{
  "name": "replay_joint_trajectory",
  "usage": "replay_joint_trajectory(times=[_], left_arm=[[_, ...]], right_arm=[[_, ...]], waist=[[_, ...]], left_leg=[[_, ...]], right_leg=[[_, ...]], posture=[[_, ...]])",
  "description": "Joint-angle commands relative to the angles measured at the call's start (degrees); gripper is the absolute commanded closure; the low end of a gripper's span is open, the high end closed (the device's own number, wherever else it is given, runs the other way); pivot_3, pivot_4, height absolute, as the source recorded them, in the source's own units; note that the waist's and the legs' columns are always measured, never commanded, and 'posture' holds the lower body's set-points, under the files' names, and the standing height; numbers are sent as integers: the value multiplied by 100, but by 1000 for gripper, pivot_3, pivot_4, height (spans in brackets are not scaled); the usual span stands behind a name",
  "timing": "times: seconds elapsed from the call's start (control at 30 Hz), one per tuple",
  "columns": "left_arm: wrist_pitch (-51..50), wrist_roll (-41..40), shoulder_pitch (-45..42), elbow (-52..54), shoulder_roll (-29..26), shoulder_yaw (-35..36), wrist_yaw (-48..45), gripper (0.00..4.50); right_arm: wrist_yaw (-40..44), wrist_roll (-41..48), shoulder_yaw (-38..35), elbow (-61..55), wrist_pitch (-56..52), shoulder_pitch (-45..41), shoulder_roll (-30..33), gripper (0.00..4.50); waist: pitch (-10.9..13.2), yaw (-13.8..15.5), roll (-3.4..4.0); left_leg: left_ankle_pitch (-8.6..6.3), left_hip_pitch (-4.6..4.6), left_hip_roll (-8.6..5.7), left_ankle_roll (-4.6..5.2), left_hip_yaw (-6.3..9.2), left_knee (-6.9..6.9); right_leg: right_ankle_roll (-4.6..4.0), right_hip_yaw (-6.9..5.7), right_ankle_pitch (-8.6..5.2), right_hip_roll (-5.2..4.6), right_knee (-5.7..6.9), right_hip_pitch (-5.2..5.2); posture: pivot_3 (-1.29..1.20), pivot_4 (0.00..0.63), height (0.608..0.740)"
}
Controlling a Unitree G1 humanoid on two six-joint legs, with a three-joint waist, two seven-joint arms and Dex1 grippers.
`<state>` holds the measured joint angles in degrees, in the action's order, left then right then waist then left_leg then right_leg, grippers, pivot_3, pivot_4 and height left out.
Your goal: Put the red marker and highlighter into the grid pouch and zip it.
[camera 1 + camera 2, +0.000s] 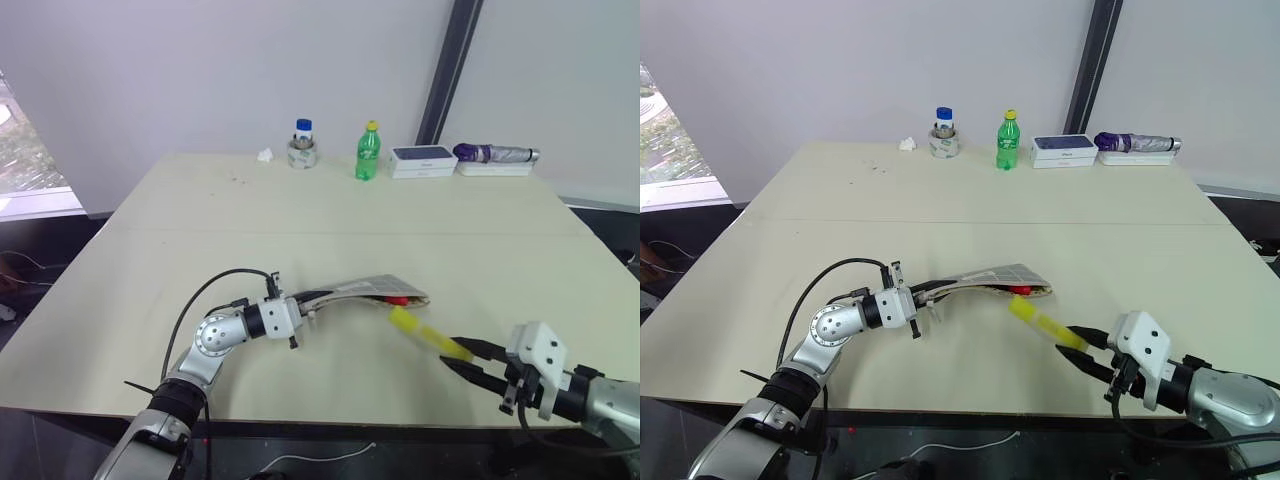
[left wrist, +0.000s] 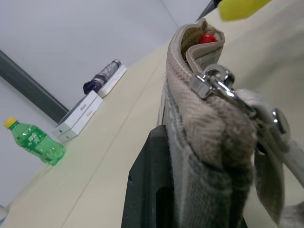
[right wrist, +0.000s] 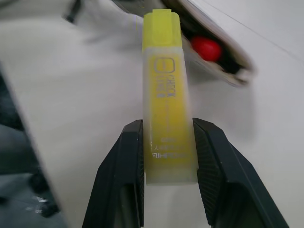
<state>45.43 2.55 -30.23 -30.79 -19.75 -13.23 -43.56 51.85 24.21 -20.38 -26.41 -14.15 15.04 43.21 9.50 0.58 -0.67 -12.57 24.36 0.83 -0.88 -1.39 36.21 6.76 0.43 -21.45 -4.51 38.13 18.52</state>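
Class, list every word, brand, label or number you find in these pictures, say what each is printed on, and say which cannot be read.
Highlighter, held in the right gripper: pale print along the barrel, too faint to read.
Green bottle: white label lettering, too blurred to read.
White boxes: small mark on the side, too small to read.
Grid pouch, held in the left gripper: no text seen.

1. Grid pouch point(image 2: 199, 156): woven cloth, coarse and matt, with a shiny metal clasp point(image 2: 212, 81) by its zipper;
2. Highlighter point(image 3: 166, 118): smooth, semi-translucent yellow plastic, just beside the pouch mouth;
3. Right gripper point(image 3: 167, 161): matt black fingers, finely ribbed;
4. Table point(image 1: 300, 220) under the pouch: smooth, matt, pale.
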Motion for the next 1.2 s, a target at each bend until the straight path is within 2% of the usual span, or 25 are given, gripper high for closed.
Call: replay_joint_trajectory(times=[0.03,0.43,0.6,0.8,0.9,1.0,1.1,1.17,1.2], left_arm=[[92,-48,-79,218,-36,-19,-5,4500],[66,139,-367,558,0,-257,-44,4500],[193,184,-398,588,-75,-609,-438,4500],[-333,-231,-343,988,37,-762,-793,4500],[-538,-464,-321,1087,51,-624,-825,4500],[-508,-560,-284,1114,1,-553,-878,4500],[-459,-576,-243,1081,-96,-467,-936,4500],[-470,-544,-218,1013,-138,-405,-890,4500],[-493,-545,-189,994,-149,-384,-870,4500]], right_arm=[[-52,5,3,19,65,-180,10,3610],[71,-723,777,40,109,-882,504,3610],[-62,-1228,1603,29,-115,-1751,561,3610],[-177,-1691,2347,321,-300,-2765,313,3610],[-17,-1756,2475,408,305,-2889,256,3610],[20,-2222,2668,692,1074,-2780,365,3610],[-4,-2261,2485,795,1127,-2642,433,3610],[68,-1944,2243,744,917,-2568,424,2532],[81,-1914,2139,697,920,-2515,470,2187]], waist=[[0,4,0],[0,-2,0],[1,-18,1],[2,18,-2],[3,12,-4],[3,0,-3],[3,2,-3],[3,7,-3],[3,7,-3]], left_leg=[[0,0,0,0,0,0],[0,1,-2,0,0,1],[1,0,-1,-1,-3,2],[1,5,-2,-1,-1,3],[1,9,-3,-1,-1,5],[1,7,-2,-1,-1,4],[1,7,-2,-1,-2,4],[1,7,-2,-1,-2,5],[1,7,-1,-1,-2,5]], right_leg=[[0,0,0,0,0,0],[0,0,0,-1,-2,-1],[0,2,0,0,-1,3],[0,1,0,-2,-2,4],[0,0,0,-3,-4,5],[0,0,0,-2,-4,5],[0,0,0,-2,-3,7],[0,0,0,-2,-3,6],[0,0,0,-2,-3,4]], posture=[[0,150,740],[0,150,740],[0,150,740],[0,150,740],[0,150,740],[0,150,740],[0,150,740],[0,150,740],[0,150,740]])
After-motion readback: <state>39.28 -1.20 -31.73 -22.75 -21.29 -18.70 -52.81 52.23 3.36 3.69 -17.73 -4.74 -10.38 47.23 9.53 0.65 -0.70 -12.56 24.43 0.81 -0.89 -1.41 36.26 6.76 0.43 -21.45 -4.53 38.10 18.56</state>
